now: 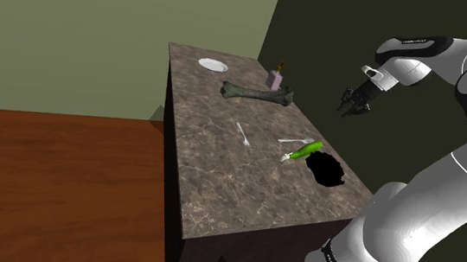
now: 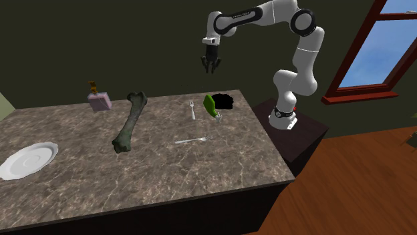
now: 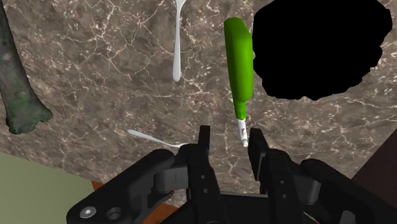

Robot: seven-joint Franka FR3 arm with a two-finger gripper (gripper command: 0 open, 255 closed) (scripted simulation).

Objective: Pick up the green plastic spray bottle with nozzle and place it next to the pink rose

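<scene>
A green spray bottle [image 1: 302, 150] [image 2: 210, 105] [image 3: 238, 67] lies on its side on the marbled tabletop [image 1: 219, 177], white nozzle pointing toward the table's near end in the shoulder view. My gripper [image 1: 349, 106] [image 2: 211, 65] [image 3: 229, 132] hangs well above the table, over the edge close to the bottle, fingers open with nothing between them. A small pink thing with a golden top [image 1: 275, 77] [image 2: 99, 99] stands at the far end of the table. An irregular black shape [image 1: 327, 168] [image 2: 223, 101] [image 3: 318, 48] lies right beside the bottle.
A long dark green bone [image 1: 257, 92] [image 2: 128, 122] [image 3: 16, 83] lies across the table near the pink thing. Two white forks [image 1: 242, 133] [image 1: 293, 141] rest close to the bottle. A white plate [image 1: 213, 65] [image 2: 28, 160] sits at the far corner.
</scene>
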